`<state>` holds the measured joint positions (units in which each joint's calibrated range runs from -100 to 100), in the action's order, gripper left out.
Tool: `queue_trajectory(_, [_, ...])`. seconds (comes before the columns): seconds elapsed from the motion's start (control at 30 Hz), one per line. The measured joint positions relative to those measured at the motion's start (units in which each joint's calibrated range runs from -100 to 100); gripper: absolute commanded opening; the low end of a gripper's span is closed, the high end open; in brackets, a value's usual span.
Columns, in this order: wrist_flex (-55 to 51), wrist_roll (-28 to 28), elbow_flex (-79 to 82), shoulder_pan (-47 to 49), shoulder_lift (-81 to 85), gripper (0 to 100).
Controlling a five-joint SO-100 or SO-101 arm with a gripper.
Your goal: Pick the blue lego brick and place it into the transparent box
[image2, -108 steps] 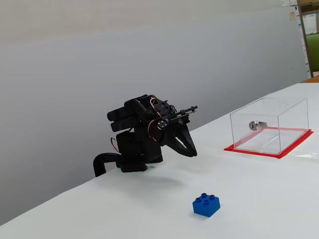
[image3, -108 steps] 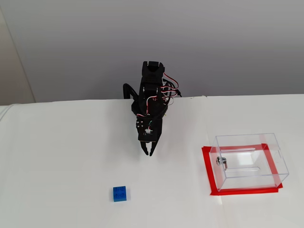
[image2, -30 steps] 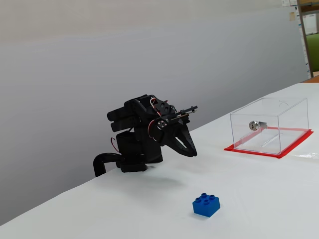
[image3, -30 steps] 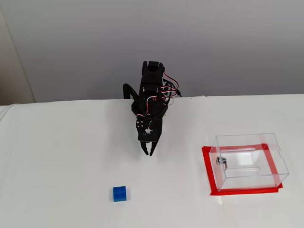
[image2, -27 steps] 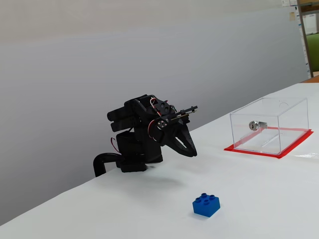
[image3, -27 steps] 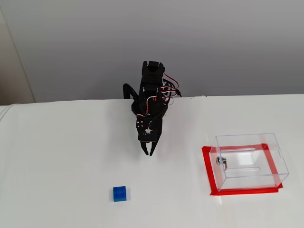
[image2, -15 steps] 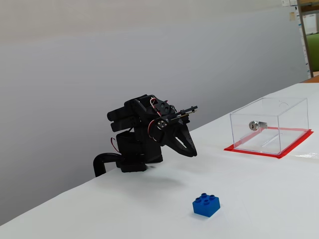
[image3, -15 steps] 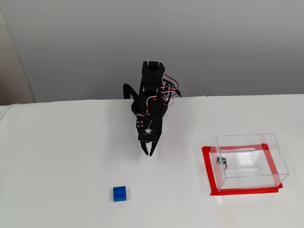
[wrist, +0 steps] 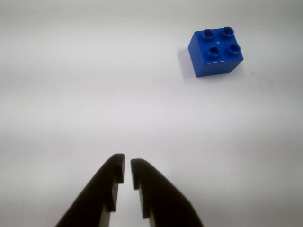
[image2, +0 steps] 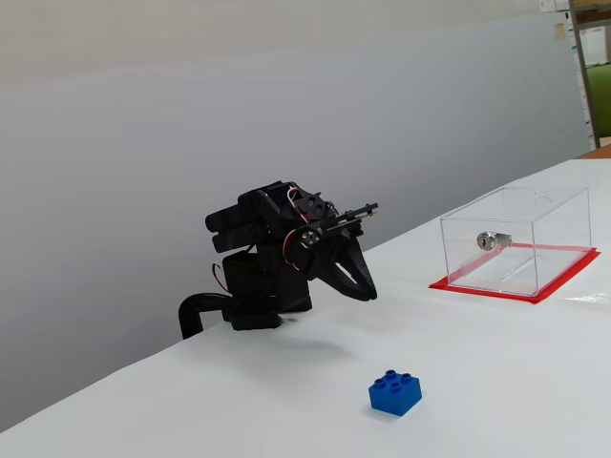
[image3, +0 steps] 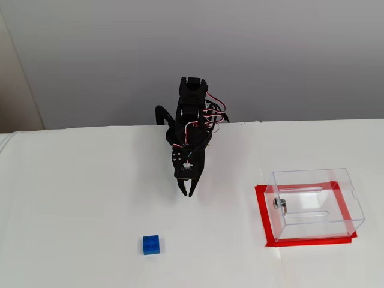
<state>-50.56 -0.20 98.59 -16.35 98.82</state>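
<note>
The blue lego brick (wrist: 215, 52) sits studs up on the white table, ahead and to the right of my gripper (wrist: 127, 165) in the wrist view. The black jaws are almost together with a thin gap and hold nothing. In both fixed views the gripper (image2: 368, 294) (image3: 186, 193) hangs above the table, well apart from the brick (image2: 395, 392) (image3: 151, 245). The transparent box (image2: 554, 224) (image3: 354, 211) stands to the right on its red base plate (image2: 568, 274) (image3: 260, 210). Its silver lock (image2: 493, 240) (image3: 279, 204) faces the arm.
The arm's black base (image3: 191, 114) stands at the table's back edge, against a grey wall (image3: 288, 54). The white table (image3: 78, 198) runs out to the left and to the front.
</note>
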Motion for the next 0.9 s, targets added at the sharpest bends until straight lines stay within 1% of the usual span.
queue_trajectory(0.43, [-1.03,0.00,-3.88,0.11,0.00,1])
queue_trajectory(0.7, [-1.46,-0.29,-4.59,6.52,0.00,1])
queue_trajectory(0.8, [-3.60,-0.29,-5.38,6.09,0.00,1])
queue_trajectory(0.9, [-6.68,-0.29,-6.44,2.03,0.00,1])
